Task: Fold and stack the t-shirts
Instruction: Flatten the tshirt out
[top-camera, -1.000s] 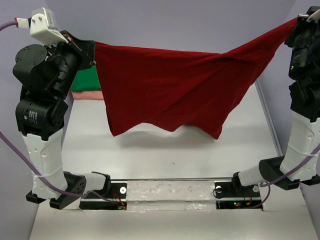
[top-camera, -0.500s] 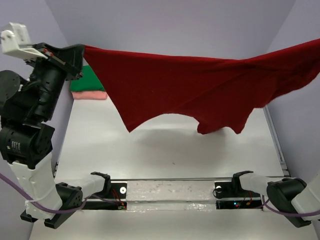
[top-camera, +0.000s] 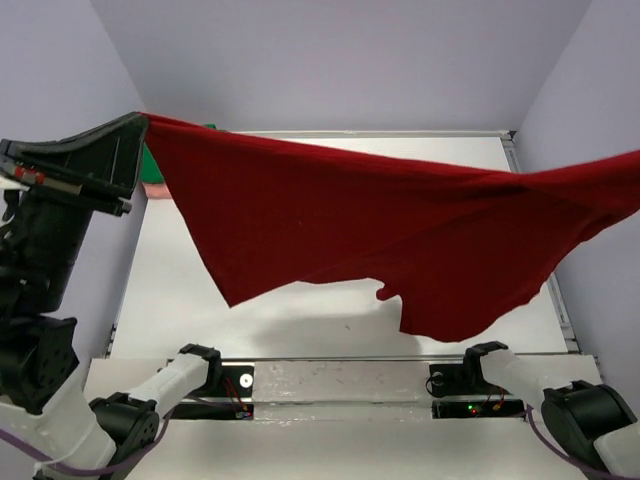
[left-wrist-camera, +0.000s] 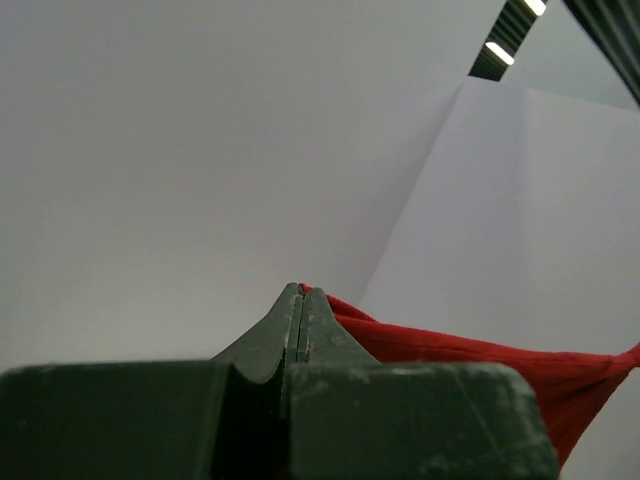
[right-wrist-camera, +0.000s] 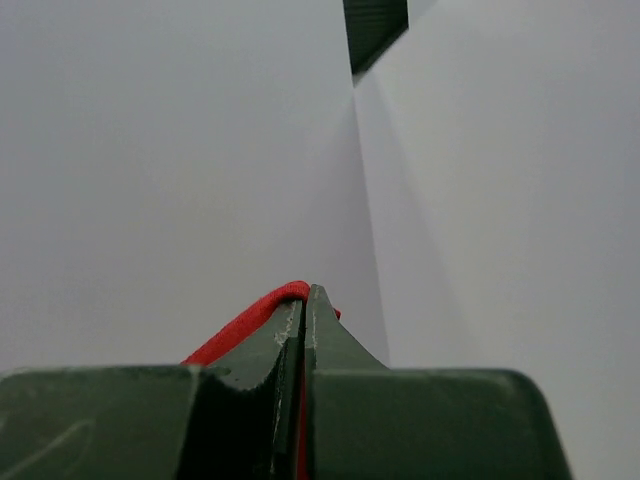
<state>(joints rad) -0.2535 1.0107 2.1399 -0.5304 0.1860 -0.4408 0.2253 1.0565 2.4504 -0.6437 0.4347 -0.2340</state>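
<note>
High above the table (top-camera: 165, 300), the dark red t-shirt (top-camera: 380, 230) is spread wider than a second ago; the left gripper (left-wrist-camera: 301, 292) and right gripper (right-wrist-camera: 305, 293), both raised further, pinch its two ends.

Bright, even light on my workspace.
Ceiling strips (left-wrist-camera: 500, 52) glow overhead; the dark red t-shirt (top-camera: 350, 230) throws a soft shadow on my table (top-camera: 170, 300).

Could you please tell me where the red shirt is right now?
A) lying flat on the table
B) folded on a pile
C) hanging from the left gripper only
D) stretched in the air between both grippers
D: the red shirt hangs spread above the table, one end pinched in the left gripper, the other in the right gripper.
</note>
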